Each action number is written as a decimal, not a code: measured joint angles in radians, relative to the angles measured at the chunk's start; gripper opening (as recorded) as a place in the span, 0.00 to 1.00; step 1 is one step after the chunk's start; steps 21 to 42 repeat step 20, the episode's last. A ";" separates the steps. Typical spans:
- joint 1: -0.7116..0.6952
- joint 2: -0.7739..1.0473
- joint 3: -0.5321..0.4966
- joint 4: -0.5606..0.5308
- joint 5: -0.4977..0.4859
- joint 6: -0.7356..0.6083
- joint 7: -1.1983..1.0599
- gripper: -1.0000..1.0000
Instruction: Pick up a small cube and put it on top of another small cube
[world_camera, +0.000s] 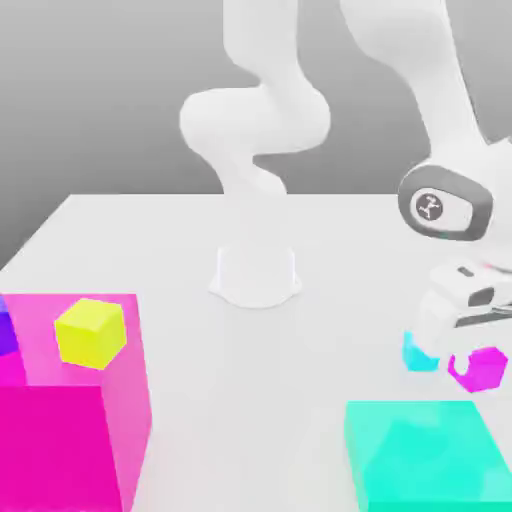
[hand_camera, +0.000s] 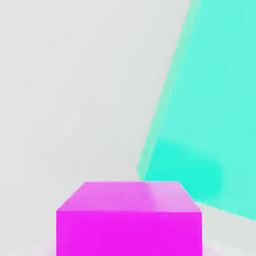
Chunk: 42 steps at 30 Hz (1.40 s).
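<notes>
The largest thing we see is the white table (world_camera: 200, 250), which carries everything else. On it, toward the exterior view's left, stands a huge pink block (world_camera: 70, 420) with a yellow cube (world_camera: 90, 333) resting on its top face, and a sliver of a purple thing (world_camera: 6, 335) shows at that view's left edge, also up on the block. Behind, near the table's middle, we see the arm's round white base (world_camera: 255, 275), from which the white arm (world_camera: 270, 110) curves up, crosses the top of the picture and comes down at the exterior view's right.

At the exterior view's lower right lies a flat teal block (world_camera: 425, 455); from the hand view we see it again as a broad slanted teal face (hand_camera: 210, 110) close beside the small cube.

The gripper (world_camera: 470, 350) hangs low over the table, just behind the teal block. We see its jaws drawn in narrow on the small cube (world_camera: 478, 368), which sits right under the hand, close above the table. In the hand view the cube (hand_camera: 129, 217) is centred near the camera with its top face showing. Just beside it, toward the exterior view's left, we see the small cyan cube (world_camera: 418, 352), partly hidden behind the gripper; whether the two cubes touch we cannot tell.
</notes>
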 joint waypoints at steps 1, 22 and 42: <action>-0.027 -0.020 -0.028 0.017 0.015 -0.036 0.009 0.00; -0.498 -0.265 -0.318 0.168 0.310 -0.372 0.085 1.00; -0.498 -0.265 -0.318 0.168 0.310 -0.372 0.085 1.00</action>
